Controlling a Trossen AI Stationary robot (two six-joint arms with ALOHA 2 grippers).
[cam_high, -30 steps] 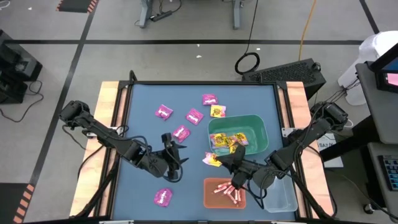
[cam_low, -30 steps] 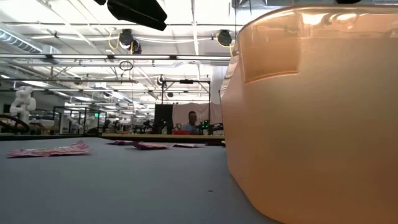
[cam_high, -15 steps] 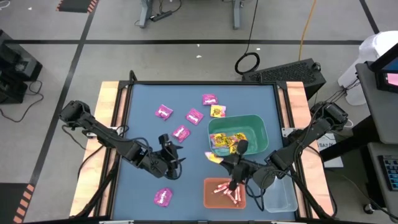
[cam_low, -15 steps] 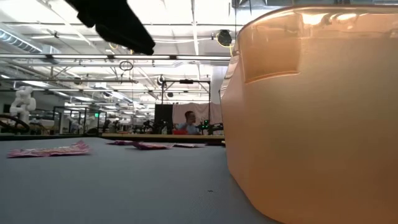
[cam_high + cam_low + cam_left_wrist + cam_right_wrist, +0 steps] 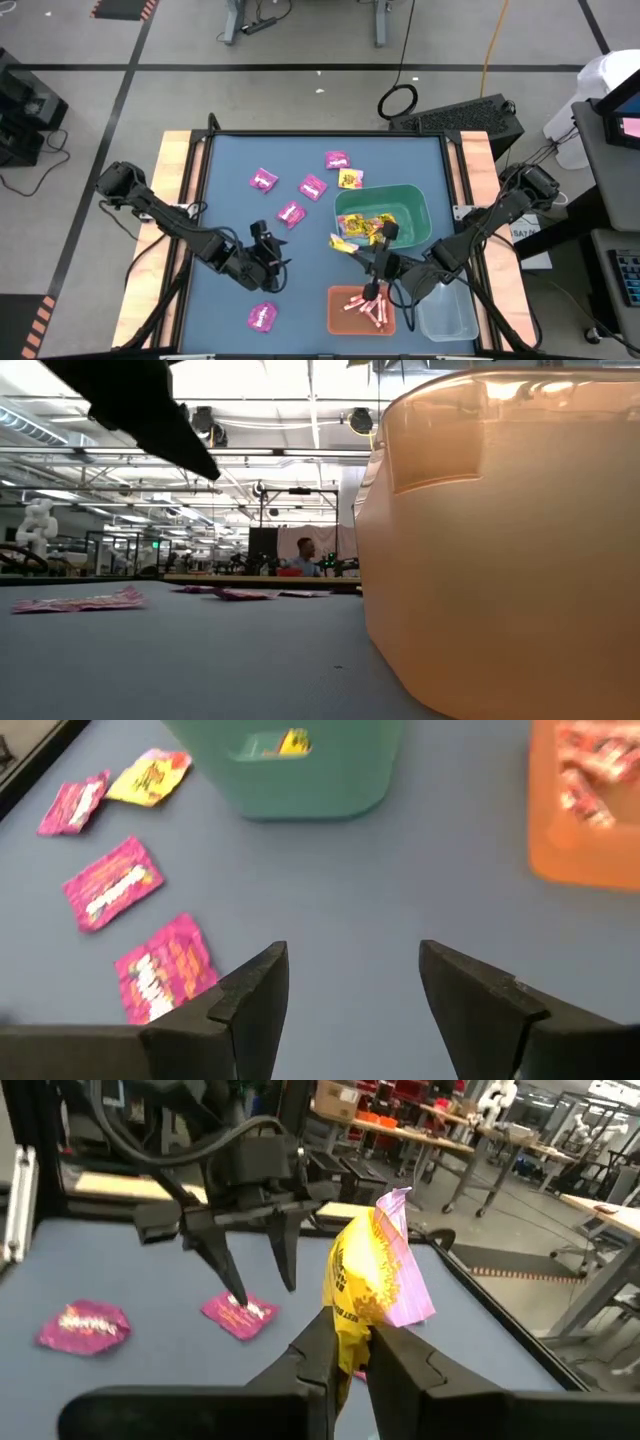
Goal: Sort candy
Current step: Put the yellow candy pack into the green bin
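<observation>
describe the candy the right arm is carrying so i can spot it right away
Start at the green plastic bin on the blue table's right half, then look to its lower-left corner, where the right claw sits. Pinched in it is a yellow square candy packet with a purple edge. Unlike the magenta packets lying flat on the table, it is lifted clear, held upright between the fingers.

Low view: orange bin cut off at right and bottom edges, hides table behind. Dark arm part upper left, cropped by top edge; which arm unclear.
</observation>
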